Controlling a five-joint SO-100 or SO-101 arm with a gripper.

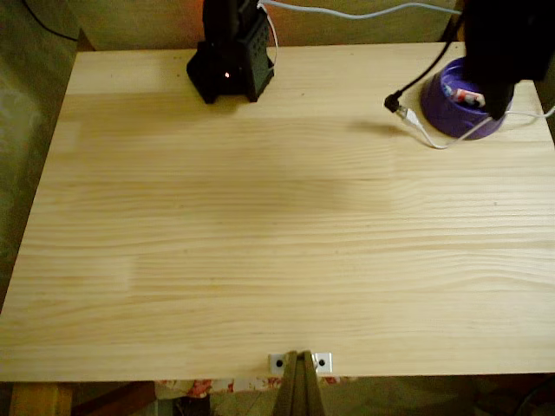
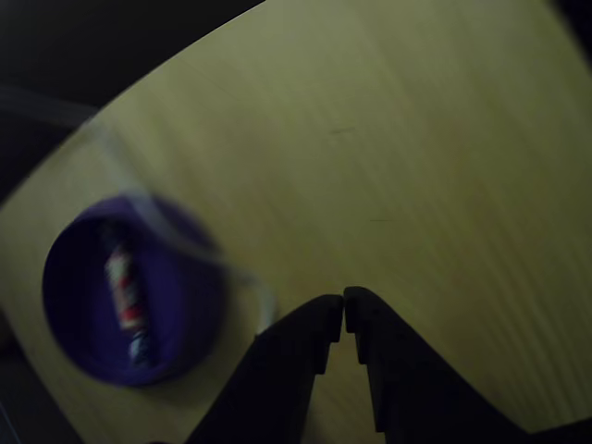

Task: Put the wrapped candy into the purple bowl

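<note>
Since the wrapped candy (image 2: 127, 298) lies inside the purple bowl (image 2: 69, 319), lengthwise on its floor in the other view, the main part of the task looks done. The fixed view agrees: a bit of the pinkish-and-white wrapper (image 1: 469, 97) shows in the bowl's hollow (image 1: 440, 108) at the table's far right corner, partly hidden by the dark arm overhead. The gripper (image 2: 344, 312) is clenched on nothing, its two dark fingertips meeting at the tips over bare wood to the right of the bowl, well clear of the candy. A white cable (image 1: 451, 139) curls around the front of the bowl on the wooden table (image 1: 260, 243), ending beside a black plug (image 1: 395, 104) just left of the bowl; in the other view a pale blurred strand arcs across the bowl's rim, probably the same cable, though the blur makes that uncertain. The arm's black base (image 1: 230, 65) sits at the far edge of the table, with a small red light on its front. As far as I can judge, nothing remains but for the arm to pull away to a rest pose, keeping clear of the cable so it does not drag the bowl.
</note>
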